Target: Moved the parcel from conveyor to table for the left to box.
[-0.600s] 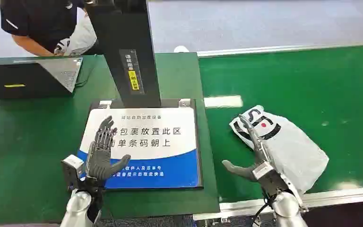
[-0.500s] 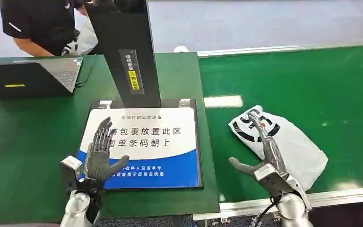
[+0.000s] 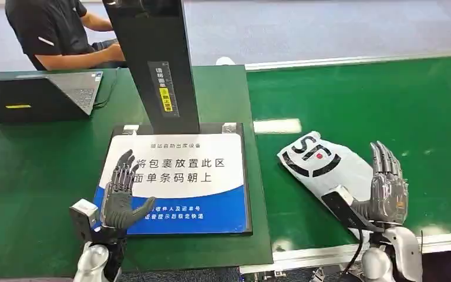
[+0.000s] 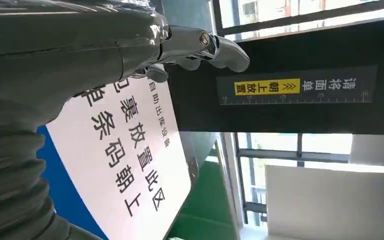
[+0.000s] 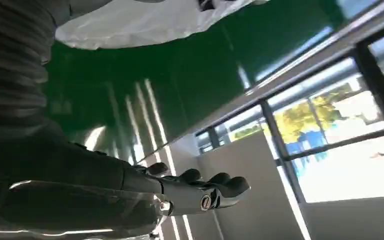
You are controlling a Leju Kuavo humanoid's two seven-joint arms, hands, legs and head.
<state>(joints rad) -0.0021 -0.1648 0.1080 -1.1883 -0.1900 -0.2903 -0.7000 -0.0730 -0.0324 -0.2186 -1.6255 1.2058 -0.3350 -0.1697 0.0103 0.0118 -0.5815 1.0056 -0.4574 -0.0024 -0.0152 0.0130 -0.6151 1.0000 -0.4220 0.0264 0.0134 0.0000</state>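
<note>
A crinkled white plastic parcel (image 3: 329, 167) with a black-and-red logo lies flat on my glossy green conveyor belt (image 3: 387, 100), right of the blue-and-white placard (image 3: 182, 182) on the green table (image 3: 29, 176). My right hand (image 3: 386, 191) hovers at the parcel's right edge, fingers spread, empty; my left hand (image 3: 120, 194) is splayed over the placard.

Hidden and cut-off parts

The right hand (image 3: 386, 191) covers the parcel's (image 3: 323, 167) near end at its 5 o'clock. The person (image 3: 56, 32) is cut off by the top edge, the laptop (image 3: 32, 94) by the left edge at 9 o'clock; the placard's (image 3: 179, 176) small print is unreadable.
</note>
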